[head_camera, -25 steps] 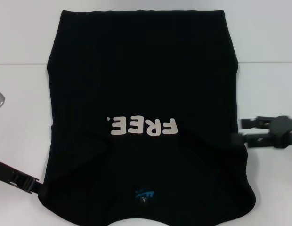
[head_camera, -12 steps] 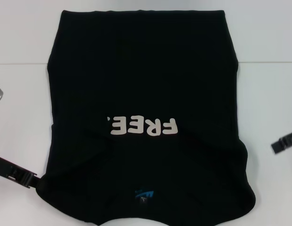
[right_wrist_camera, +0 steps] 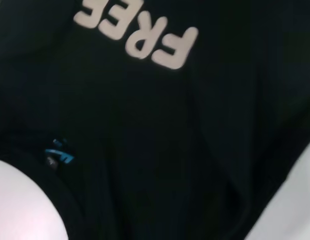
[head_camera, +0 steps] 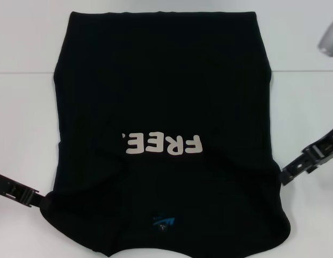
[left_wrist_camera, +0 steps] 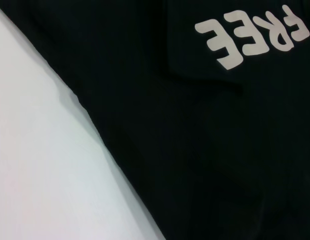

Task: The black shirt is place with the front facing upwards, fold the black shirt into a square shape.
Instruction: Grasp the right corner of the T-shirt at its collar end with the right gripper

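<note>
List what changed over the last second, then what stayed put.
The right gripper pulled away from the black shirt's right edge toward the side of the head view, then came back in lower and now sits at that edge near the shoulder. The left gripper stayed at the shirt's lower left edge, barely shifting. The shirt itself lies as before on the white table, sleeves folded in, lettering up.

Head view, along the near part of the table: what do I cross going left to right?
Left gripper at the shirt's left edge → black shirt, with its blue logo near the collar → right gripper at the shirt's right edge → bare white table.
</note>
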Robot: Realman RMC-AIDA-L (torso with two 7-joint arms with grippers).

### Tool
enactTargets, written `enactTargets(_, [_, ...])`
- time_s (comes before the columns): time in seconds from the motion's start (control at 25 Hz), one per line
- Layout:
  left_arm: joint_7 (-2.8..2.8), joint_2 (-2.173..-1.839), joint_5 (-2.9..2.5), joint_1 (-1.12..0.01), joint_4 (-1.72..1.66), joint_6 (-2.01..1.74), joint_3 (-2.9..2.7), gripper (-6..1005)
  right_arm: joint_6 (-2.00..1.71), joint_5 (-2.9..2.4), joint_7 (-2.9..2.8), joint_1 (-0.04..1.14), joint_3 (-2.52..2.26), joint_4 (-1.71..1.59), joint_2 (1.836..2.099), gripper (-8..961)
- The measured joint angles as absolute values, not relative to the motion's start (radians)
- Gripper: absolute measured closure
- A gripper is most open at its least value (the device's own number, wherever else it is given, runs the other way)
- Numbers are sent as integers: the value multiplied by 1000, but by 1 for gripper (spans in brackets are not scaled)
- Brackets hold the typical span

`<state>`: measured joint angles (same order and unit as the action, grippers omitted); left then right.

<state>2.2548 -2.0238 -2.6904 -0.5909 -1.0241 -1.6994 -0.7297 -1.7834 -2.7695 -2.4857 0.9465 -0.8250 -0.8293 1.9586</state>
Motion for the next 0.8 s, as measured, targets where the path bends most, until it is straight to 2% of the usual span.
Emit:
enactTargets(0.28, [2254,-2024,-2690,-592,-1016,-1702,-731,981,-1757,-2771,-2553,974,-877,-815,2007,36])
enactTargets(0.68, [2253,-2025,-2690,-594,-1008,-1705,-734,981,-1745,-2770,-2591,942,-906,-805,2013,95])
enactTargets(0.8, [2253,-2026,-2691,-594,-1008,-1706,-735,981,-1740,-2767,-2589,932,-910,-798,2024,132])
